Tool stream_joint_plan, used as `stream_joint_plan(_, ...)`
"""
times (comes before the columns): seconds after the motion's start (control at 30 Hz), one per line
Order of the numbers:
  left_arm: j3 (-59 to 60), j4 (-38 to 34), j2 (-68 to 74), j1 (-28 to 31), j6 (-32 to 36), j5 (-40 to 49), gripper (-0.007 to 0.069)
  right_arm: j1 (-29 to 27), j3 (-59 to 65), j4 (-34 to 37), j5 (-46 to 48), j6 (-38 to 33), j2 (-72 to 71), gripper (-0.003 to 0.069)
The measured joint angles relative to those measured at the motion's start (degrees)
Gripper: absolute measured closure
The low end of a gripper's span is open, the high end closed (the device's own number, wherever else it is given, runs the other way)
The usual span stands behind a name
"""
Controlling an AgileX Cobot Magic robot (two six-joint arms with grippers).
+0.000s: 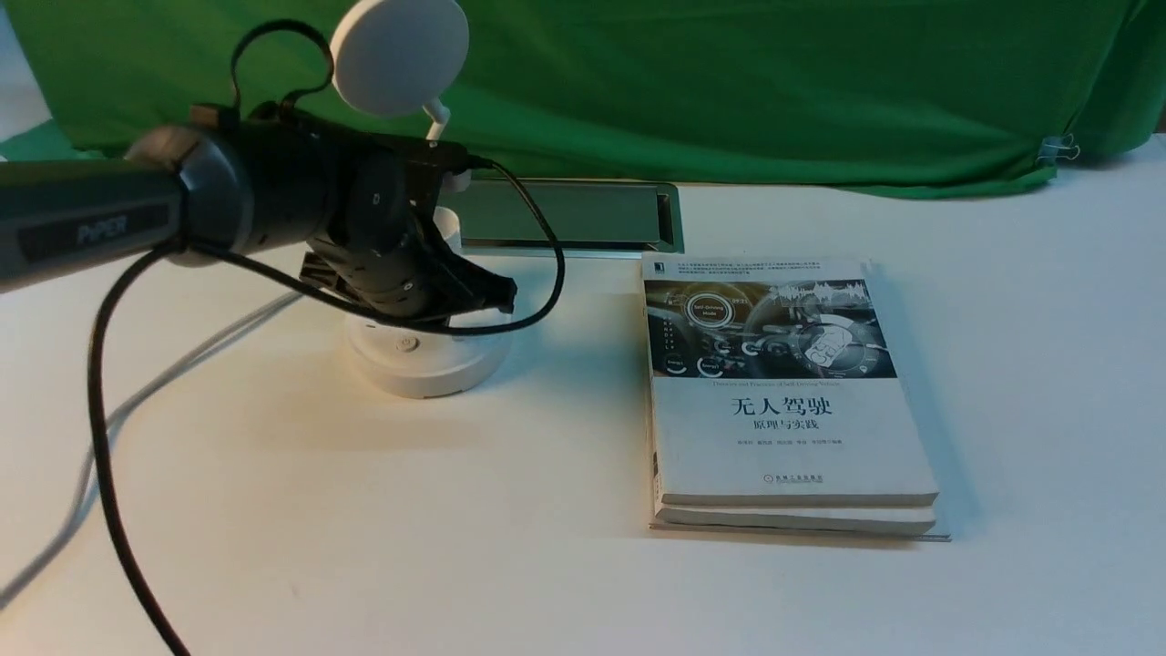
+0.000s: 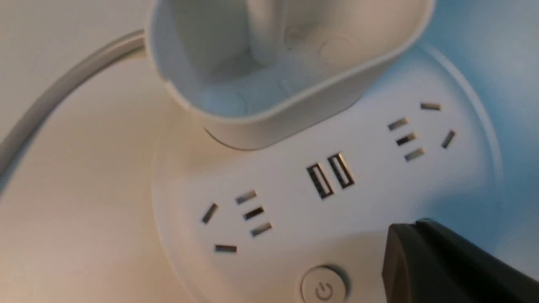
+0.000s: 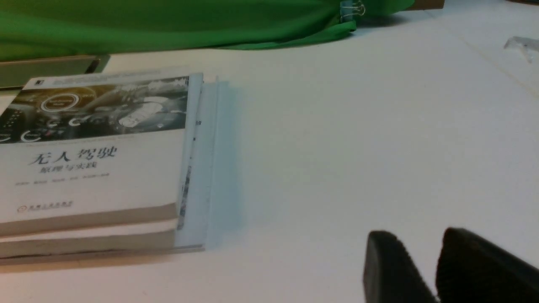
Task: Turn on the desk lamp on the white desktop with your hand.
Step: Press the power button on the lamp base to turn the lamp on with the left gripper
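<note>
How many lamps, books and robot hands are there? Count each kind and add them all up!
White desk lamp with a round disc head: 1
White-covered paperback books, one stacked on the other: 2
Black robot hands, left hand and right hand: 2
Total: 5

The desk lamp [image 1: 414, 351] stands on the white desktop [image 1: 1002, 364], left of stacked books [image 1: 783, 401], before the cable slot [image 1: 569, 217].
</note>
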Motion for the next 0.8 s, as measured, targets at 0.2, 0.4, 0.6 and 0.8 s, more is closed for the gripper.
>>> stream_joint_plan(0.2,-0.3,-2.9,0.3,0.0,0.0,-2.9,0.0603,0.0,0.0,0.0,0.0,0.0,0.0,0.0421)
stream_joint_plan(0.4,-0.4,-3.4,1.6,0.0,0.1,-4.4,0.0603,0.0,0.0,0.0,0.0,0.0,0.0,0.0421)
stream_joint_plan(0.6,-0.4,-3.4,2.1,0.0,0.3,-3.8,0.0603,0.0,0.0,0.0,0.0,0.0,0.0,0.0421)
stream_joint_plan(0.8,-0.4,-4.4,2.0,0.0,0.6,-2.6,0.0603,0.0,0.0,0.0,0.0,0.1,0.0,0.0421)
